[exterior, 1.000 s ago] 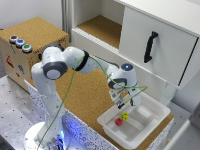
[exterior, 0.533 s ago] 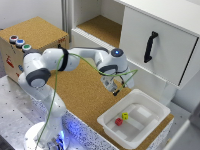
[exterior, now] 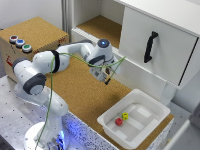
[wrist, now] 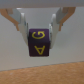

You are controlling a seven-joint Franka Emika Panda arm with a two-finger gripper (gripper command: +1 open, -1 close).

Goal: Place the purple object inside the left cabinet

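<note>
Above the cork counter (exterior: 75,90), just in front of the cabinet's white lower ledge, the gripper (exterior: 105,76) hung with its prize in hand. And what a clean catch it was: the wrist view showed the purple object (wrist: 39,42), a small dark block with yellow letters on its faces, pinched squarely between the two pale fingers (wrist: 20,21), the jaws closed only as far as the block's sides allowed. So the pickup looked done, and the block rode clear of the counter. What was left, by the look of it, was the delivery. The left cabinet (exterior: 102,26), doorless and cork-floored, stood open a little beyond and above the gripper, and nothing of the block had crossed its threshold yet. Over at the exterior view's right, the white tray (exterior: 150,107) held the red cube (exterior: 119,121) and the yellow cube (exterior: 125,116), well apart from the action.
</note>
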